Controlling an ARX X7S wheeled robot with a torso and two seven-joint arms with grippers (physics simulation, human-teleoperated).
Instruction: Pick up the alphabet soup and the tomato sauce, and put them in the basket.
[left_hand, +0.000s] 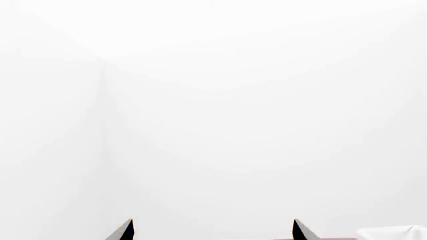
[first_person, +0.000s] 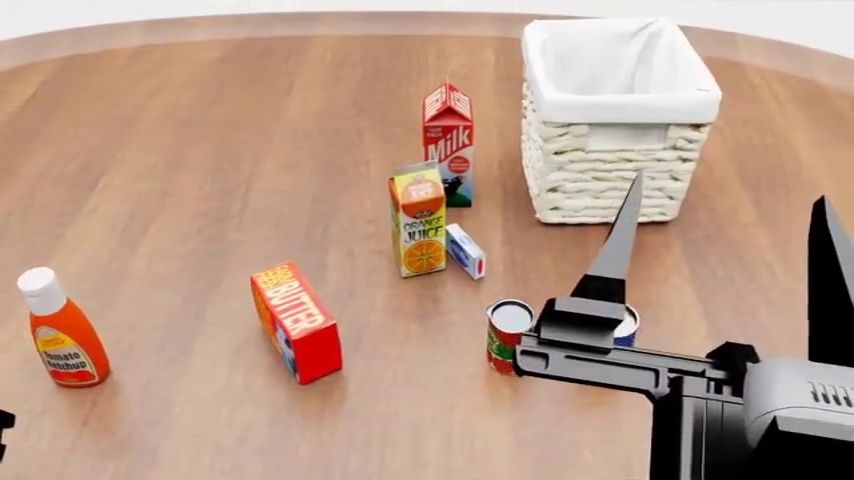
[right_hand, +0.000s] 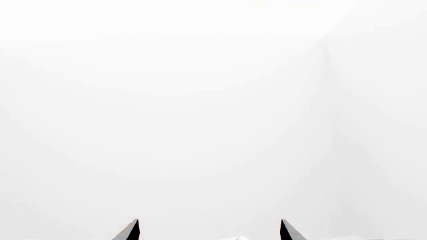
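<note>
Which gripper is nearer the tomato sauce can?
Right. The right gripper is raised just right of the tomato sauce; the left arm only clips the head view's lower-left edge, far across the table.

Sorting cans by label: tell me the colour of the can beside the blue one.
Red and green label on the tomato sauce, clearest in head view.

Wooden table (first_person: 200, 150): ketchup bottle (first_person: 60, 330) far left; butter box (first_person: 296, 322) centre; orange juice carton (first_person: 418, 218), small blue-white box (first_person: 465, 250) beside it; milk carton (first_person: 449, 143) behind.
</note>
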